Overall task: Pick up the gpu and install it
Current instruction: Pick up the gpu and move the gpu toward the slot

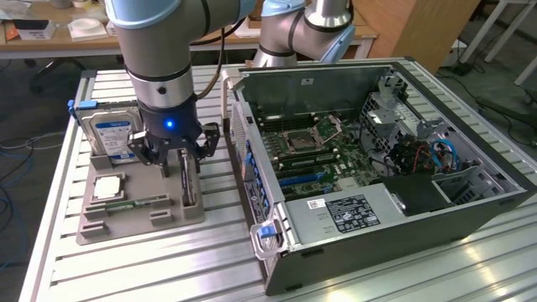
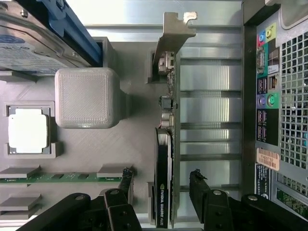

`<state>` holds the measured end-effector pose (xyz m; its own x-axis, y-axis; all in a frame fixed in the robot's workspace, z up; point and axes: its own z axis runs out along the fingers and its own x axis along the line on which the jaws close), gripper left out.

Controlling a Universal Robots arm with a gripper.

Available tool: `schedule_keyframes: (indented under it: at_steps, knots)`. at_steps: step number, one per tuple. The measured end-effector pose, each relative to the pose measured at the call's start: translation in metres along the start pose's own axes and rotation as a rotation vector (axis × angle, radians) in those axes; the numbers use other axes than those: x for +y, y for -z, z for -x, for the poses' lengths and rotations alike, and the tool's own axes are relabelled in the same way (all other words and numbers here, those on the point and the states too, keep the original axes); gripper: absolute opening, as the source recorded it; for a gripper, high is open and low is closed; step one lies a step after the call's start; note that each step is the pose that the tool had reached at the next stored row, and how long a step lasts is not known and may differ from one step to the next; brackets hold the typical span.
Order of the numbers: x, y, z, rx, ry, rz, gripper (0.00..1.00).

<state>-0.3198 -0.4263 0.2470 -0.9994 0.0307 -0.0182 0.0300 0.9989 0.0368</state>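
Two fingers (image 2: 198,187) spread wide — your gripper (image 1: 186,165) straddles the gpu (image 2: 163,154), touching neither face | gpu stands on edge in the grey holder (image 1: 138,220), along its edge nearest the computer case (image 1: 403,251).

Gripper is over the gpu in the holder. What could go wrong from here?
1. The open gripper straddles the gpu off-centre: the finger on the computer case side sits nearer, so closing may shove the card sideways in the gray holder.
2. The grip lies near the end away from the metal bracket; the card might tilt when lifted.
3. The hard drive stands close beside the gripper; it could get brushed.
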Motion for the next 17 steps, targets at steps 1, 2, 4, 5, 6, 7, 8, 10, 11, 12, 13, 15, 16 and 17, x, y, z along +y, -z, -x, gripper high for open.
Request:
schedule_keyframes:
  at_steps: [1,2,4,5,6,7,8,10,11,12,13,15,16,17]
  knots:
    - [0.0007,-0.0004,0.000,0.0000,0.000,0.0000,0.59]
    - [0.0016,-0.0008,0.000,0.0001,0.000,0.0000,0.59]
    - [0.0038,-0.0017,0.000,0.0002,0.000,0.0000,0.59]
    - [0.0046,-0.0025,0.000,0.0002,0.000,0.0001,0.59]
    - [0.0050,-0.0035,0.000,0.0000,0.000,0.0002,0.59]
    - [0.0050,-0.0051,0.000,0.0001,0.000,0.0002,0.59]
    - [0.0050,-0.0068,0.000,0.0003,0.000,0.0000,0.59]
    - [0.0049,-0.0105,0.000,0.0001,0.000,0.0002,0.59]
    - [0.0051,-0.0122,0.000,0.0002,0.000,0.0002,0.59]
    - [0.0055,-0.0136,0.000,0.0001,0.000,0.0001,0.59]
    - [0.0064,-0.0141,0.000,0.0005,0.000,-0.0001,0.59]
    - [0.0106,-0.0151,-0.001,0.0003,0.000,0.0000,0.59]
    - [0.0129,-0.0157,-0.001,0.0003,0.000,0.0000,0.59]
    - [0.0146,-0.0161,-0.001,0.0002,0.000,0.0001,0.59]
